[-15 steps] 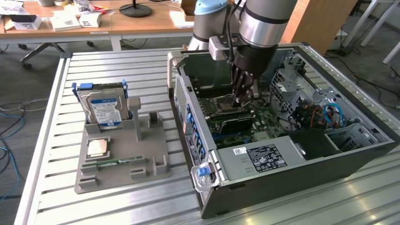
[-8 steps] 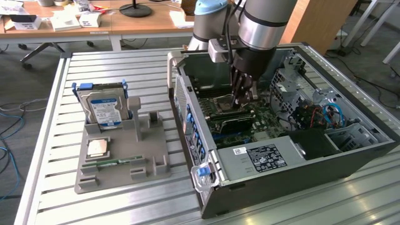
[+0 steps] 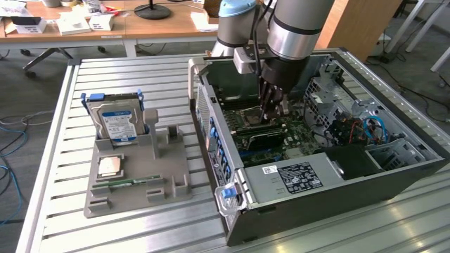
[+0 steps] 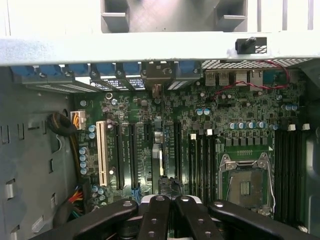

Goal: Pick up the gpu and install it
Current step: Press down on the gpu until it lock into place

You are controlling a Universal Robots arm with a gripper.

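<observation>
now the pincer (image 3: pixel 271 117) hangs inside the computer case (image 3: pixel 393 174), above the motherboard (image 4: pixel 200 145).

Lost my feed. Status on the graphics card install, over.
Gripper down inside the computer case, above the motherboard. Grip on graphics card: none. One slot has a card in it.

A slatted metal counter (image 3: pixel 140 221) stood on grey carpet (image 3: pixel 28 89). At eleven o'clock a wooden desk (image 3: pixel 140 25) held papers; cables (image 3: pixel 10 132) trailed at nine o'clock.
</observation>
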